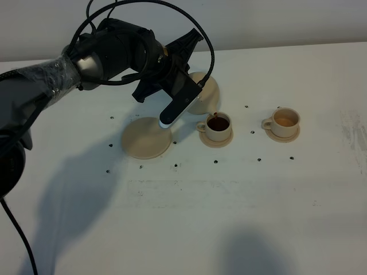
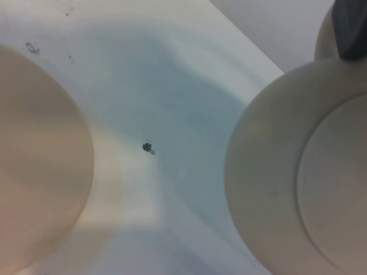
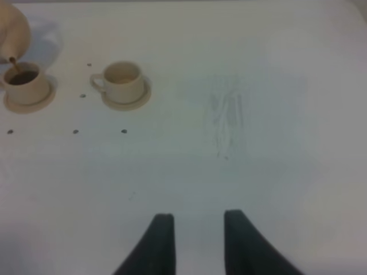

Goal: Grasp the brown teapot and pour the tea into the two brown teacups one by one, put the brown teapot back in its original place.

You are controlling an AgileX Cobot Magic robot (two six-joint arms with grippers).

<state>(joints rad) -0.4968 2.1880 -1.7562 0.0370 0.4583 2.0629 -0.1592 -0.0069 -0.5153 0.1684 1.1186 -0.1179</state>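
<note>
Exterior high: your left tool [image 1: 194, 83] clamps brown teapot [image 1: 207, 96], tipped so tea streams into teacup [image 1: 219, 128] nearer surface's left edge; right tool [image 3: 198, 219] narrow, empty.

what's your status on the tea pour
left gripper shut on brown teapot, tilted, tea streaming into first teacup. right gripper open, empty. second teacup not yet filled, large saucer vacant. nothing between teapot and cups.

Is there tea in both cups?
No, only the cup beside the teapot holds dark tea; the other cup looks empty.
</note>
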